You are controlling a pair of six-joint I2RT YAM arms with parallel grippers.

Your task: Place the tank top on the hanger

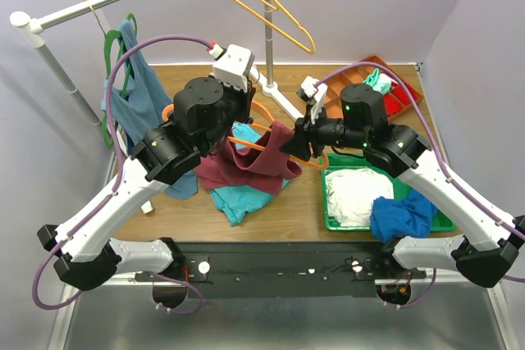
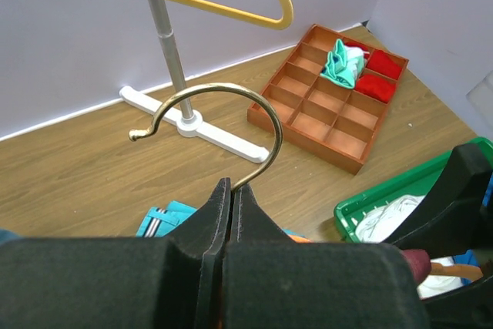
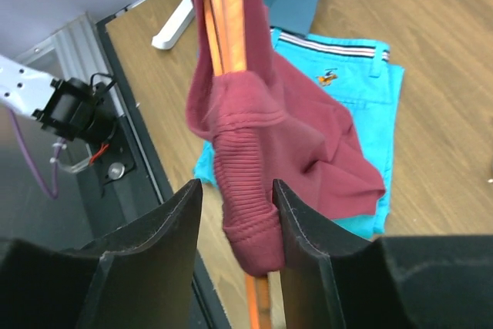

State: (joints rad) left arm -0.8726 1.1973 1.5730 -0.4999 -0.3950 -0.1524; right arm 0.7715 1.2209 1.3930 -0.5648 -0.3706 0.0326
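The orange hanger is held up over the table's middle, and the maroon tank top hangs from it. My left gripper is shut on the stem of the hanger's metal hook; it shows in the top view too. My right gripper is open, its jaws either side of the tank top's ribbed strap end on the hanger's arm. The cloth touches only the right finger. The right gripper sits at the hanger's right end.
A turquoise folded garment lies under the tank top. A green tray with white and blue cloth is at the front right. A partitioned orange box stands at the back right. A rack pole carries a yellow hanger; a blue-grey top hangs at the left.
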